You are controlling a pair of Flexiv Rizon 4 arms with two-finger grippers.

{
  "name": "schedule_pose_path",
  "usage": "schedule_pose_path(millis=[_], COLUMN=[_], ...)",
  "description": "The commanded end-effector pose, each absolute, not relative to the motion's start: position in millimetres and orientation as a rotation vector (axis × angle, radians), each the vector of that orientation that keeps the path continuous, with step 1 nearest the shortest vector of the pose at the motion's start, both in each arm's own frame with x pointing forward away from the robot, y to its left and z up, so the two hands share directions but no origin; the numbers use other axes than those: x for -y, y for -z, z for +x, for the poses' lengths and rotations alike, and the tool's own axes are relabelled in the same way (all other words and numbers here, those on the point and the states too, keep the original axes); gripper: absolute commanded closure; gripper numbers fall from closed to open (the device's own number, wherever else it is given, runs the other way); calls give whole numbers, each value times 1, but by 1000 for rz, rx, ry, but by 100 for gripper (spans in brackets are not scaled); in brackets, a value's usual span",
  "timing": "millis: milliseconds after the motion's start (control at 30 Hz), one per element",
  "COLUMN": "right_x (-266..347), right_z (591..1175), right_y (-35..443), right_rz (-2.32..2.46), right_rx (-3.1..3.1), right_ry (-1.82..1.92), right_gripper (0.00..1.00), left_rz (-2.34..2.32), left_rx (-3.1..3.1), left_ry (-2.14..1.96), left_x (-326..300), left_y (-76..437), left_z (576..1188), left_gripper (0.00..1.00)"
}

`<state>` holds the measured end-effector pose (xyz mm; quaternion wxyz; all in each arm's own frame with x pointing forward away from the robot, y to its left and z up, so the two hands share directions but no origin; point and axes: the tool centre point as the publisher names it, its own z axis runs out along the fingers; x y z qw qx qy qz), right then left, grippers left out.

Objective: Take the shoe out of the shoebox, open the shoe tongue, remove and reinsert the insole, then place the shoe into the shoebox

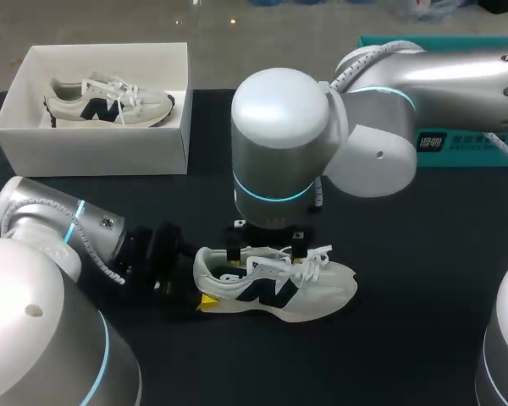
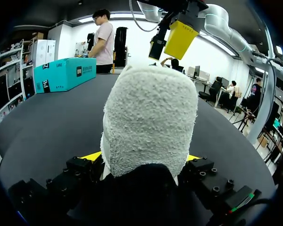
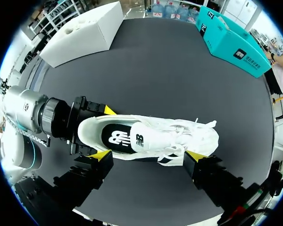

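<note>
White, dark-logo shoe (image 1: 279, 283): left end effector (image 2: 144, 157) clamps heel, right end effector (image 3: 148, 155) spread wide above; shoebox (image 1: 93, 156) well apart at 10 o'clock.

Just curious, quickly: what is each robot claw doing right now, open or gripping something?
Left gripper: closed on the heel of the cream fabric sneaker with a dark logo.
Right gripper: open above that sneaker, holding nothing.

Black table (image 1: 423, 254): shoe (image 1: 275, 288), shoebox (image 1: 93, 152) (white), teal box (image 1: 466, 156).
</note>
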<state>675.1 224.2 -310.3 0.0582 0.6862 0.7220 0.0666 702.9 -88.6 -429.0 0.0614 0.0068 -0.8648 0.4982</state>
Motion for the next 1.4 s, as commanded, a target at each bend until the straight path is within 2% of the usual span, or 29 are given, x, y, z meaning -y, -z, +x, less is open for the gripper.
schedule_pose_path(millis=[33,1333,1367,1400], right_x=[-270,-230,-229,-228], right_z=[673,686,686,686], right_y=[320,354,354,354], right_rz=[1895,1829,1839,1848], right_rx=[-1916,-1601,-1601,-1599], right_ry=[252,716,720,722], right_gripper=[0,0,8,51], left_rz=[21,21,21,21], left_rx=[2617,2617,2617,2617], left_ry=[-1502,-1502,-1502,-1502], left_x=[90,90,90,90], left_y=[432,432,432,432], left_z=[702,702,702,702], left_gripper=[100,100,100,100])
